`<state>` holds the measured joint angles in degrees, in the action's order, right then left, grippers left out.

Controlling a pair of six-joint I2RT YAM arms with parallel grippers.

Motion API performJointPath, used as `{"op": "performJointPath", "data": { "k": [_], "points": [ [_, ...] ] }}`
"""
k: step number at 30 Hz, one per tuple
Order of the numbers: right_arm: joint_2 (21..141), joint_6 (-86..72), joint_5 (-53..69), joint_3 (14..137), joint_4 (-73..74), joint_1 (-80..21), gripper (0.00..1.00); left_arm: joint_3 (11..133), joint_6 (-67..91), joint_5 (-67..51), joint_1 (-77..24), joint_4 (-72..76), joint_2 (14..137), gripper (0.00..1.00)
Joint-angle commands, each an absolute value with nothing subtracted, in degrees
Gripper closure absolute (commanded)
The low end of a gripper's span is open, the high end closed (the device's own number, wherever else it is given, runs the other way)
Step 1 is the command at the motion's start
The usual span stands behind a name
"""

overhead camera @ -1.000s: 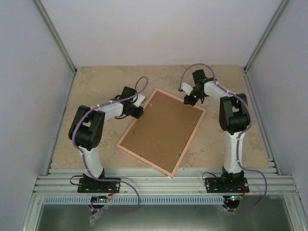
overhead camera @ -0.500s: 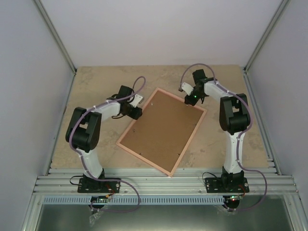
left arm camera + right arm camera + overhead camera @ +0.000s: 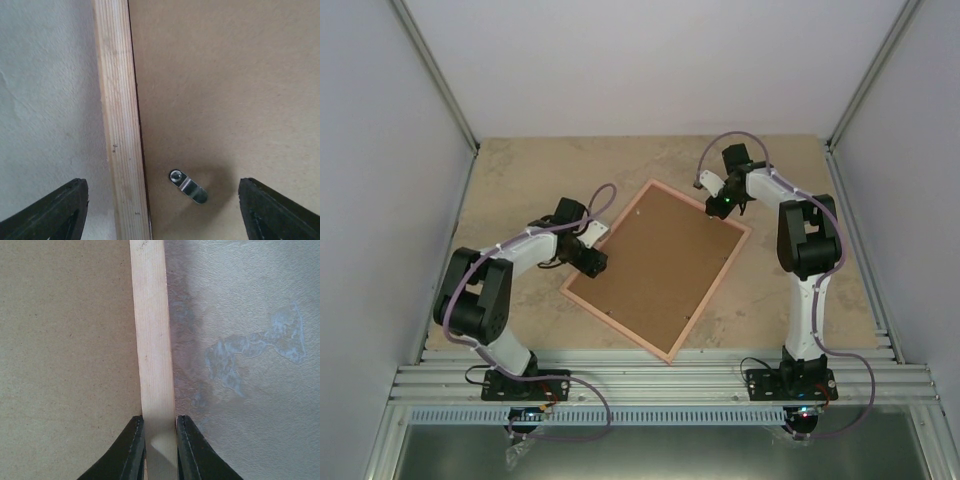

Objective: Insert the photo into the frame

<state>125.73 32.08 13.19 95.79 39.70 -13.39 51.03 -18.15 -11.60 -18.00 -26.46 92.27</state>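
Frame (image 3: 151, 340) — thin, pale grained wood

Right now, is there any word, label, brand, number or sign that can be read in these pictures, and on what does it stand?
None: no text can be read in any view.
The frame, its brown backing board and the metal turn clip carry no print, and the tabletop shows only mottled marks.

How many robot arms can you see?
2. The left arm reaches to the frame's left edge, its fingers open above it. The right arm reaches to the frame's far edge, its fingers pinching the wooden rail.
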Motion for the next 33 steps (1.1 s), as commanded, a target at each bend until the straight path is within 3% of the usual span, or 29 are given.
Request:
{"op": "performJointPath", "data": {
  "k": [1,7,12,25,30,33],
  "points": [
    [125.1,31.3,9.4,94.3,38.6,-12.6,0.99,52.6,-16.8,-9.6,-18.5,-25.8,95.8,0.18],
    [124.9,32.6,9.1,94.0,38.6,-12.6,0.99,54.0,-18.0,-8.3,-18.7,-26.4,98.7,0.31],
    [124.7,34.1,8.8,93.5,38.3,-12.6,0.99,53.8,-22.4,-7.6,-18.6,-28.0,97.9,0.55],
    [125.6,35.1,8.8,95.2,38.8,-12.5,0.99,54.2,-32.5,-8.4,-18.6,-31.4,97.8,0.86],
    [125.7,35.0,9.4,95.6,39.2,-12.6,1.0,54.6,-33.5,-9.7,-18.6,-31.6,97.0,0.88],
    [125.6,34.8,10.2,96.1,39.6,-12.8,0.99,55.0,-31.8,-11.7,-18.6,-30.9,95.5,0.68]
  ]
}}
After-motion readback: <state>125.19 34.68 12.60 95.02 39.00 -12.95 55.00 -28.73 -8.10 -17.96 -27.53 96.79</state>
